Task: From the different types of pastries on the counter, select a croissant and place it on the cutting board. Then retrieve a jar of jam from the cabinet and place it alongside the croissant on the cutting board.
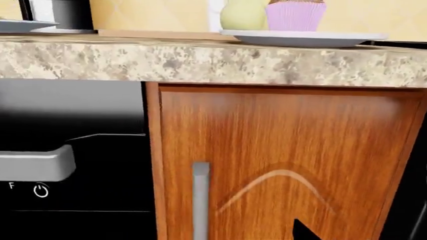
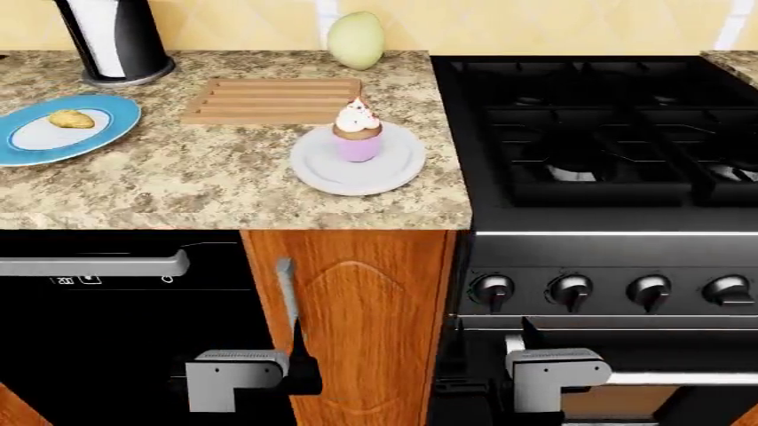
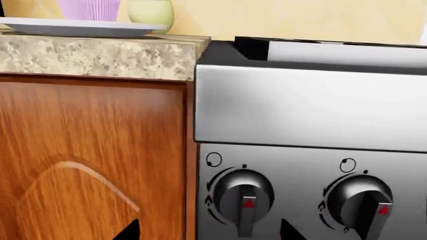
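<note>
The golden croissant lies on a blue plate at the far left of the granite counter. The grooved wooden cutting board lies bare near the back wall. Another pastry, a frosted cupcake in a purple wrapper, stands on a white plate. No jar of jam is in view. Both grippers hang low, below counter height. My left gripper faces the wooden cabinet door, and my right gripper faces the stove front. The right gripper's dark fingertips stand wide apart, holding nothing. Only one fingertip of the left shows, far off centre.
A pale green fruit stands by the wall behind the board, and a black-and-white canister at the back left. The black gas stove with knobs fills the right. A dishwasher handle runs left of the cabinet door handle.
</note>
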Tool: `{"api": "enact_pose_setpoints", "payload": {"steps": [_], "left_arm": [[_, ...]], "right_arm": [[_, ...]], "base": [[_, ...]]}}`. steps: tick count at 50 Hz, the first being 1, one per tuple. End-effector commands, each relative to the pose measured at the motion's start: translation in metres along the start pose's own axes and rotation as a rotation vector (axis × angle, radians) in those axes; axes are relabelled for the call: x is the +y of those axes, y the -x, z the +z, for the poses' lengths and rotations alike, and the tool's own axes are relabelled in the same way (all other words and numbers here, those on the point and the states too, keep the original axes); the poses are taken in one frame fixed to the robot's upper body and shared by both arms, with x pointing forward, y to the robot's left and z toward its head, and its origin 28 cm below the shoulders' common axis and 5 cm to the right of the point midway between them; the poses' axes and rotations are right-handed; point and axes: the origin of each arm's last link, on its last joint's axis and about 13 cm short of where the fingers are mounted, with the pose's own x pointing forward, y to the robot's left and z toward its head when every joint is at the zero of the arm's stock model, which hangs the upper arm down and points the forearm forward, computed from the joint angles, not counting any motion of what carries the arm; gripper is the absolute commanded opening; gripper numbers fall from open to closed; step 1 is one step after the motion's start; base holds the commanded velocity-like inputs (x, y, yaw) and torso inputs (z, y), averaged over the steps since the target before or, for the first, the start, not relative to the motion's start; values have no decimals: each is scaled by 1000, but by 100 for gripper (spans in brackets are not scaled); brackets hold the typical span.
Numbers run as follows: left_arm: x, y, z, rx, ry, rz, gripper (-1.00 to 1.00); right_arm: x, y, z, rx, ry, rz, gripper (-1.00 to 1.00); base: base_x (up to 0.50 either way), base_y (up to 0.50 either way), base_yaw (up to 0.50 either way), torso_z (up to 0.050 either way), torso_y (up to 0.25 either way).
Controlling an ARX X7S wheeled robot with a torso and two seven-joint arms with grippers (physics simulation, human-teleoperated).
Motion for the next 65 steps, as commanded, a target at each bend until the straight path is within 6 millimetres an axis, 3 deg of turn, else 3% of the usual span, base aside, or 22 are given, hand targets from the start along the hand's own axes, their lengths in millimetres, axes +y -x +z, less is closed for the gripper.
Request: {"api": "enact_pose_setpoints", "payload": {"steps": [1,65], "left_arm": [[0,0,0,0,0,0,100],[0,1,1,-8,6,-1,100]], "right_arm": [[0,1,0,-4,7,3,100],[0,2,0,-14,24,6,100]], "base": [[0,500,0,0,0],[0,500,0,0,0]]}}
